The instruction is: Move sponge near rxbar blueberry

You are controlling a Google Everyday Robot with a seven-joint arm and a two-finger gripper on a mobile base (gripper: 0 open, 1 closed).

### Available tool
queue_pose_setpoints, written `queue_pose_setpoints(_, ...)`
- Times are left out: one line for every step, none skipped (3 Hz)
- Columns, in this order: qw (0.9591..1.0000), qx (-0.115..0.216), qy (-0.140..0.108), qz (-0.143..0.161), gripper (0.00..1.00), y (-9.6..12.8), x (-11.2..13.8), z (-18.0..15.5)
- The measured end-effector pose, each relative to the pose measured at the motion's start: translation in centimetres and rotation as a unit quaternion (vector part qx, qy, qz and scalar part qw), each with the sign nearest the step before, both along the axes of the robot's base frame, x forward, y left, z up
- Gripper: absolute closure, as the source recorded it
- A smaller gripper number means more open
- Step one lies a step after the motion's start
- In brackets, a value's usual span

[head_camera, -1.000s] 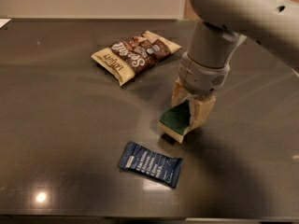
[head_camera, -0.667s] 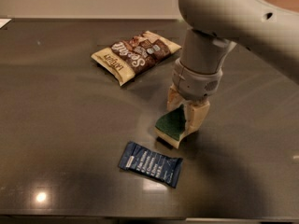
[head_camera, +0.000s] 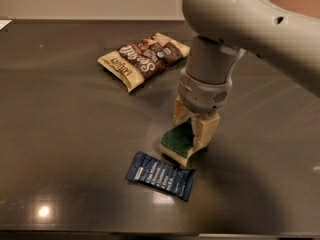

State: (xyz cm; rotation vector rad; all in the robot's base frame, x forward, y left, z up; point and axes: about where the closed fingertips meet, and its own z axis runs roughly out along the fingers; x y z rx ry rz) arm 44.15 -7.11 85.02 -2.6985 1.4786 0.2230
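The sponge [head_camera: 176, 142], dark green on top over pale yellow foam, sits between the fingers of my gripper [head_camera: 193, 130], at or just above the dark table [head_camera: 60, 134]. The gripper points straight down from the grey arm [head_camera: 235, 24] and is opening around the sponge. The rxbar blueberry [head_camera: 161, 175], a flat navy wrapper with white lettering, lies on the table just in front of the sponge and slightly left of it, a small gap away.
A tan-and-brown snack bag [head_camera: 145, 58] lies at the back, left of the arm. The table's front edge runs along the bottom of the view. A bright light reflection shows at the front left.
My gripper has moved left and toward the front edge with the sponge in it, bringing the sponge closer to the rxbar blueberry. The bar and the bag have not moved.
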Motion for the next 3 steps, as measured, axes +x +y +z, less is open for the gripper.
queue_pose_setpoints(1.0, 0.003, -0.005, -0.001, 0.14, 0.16, 0.18, 0.04)
queue_pose_setpoints(0.9999, 0.005, -0.011, -0.002, 0.0, 0.3, 0.33, 0.08)
queue_pose_setpoints(0.9999, 0.005, -0.011, -0.002, 0.0, 0.3, 0.33, 0.08)
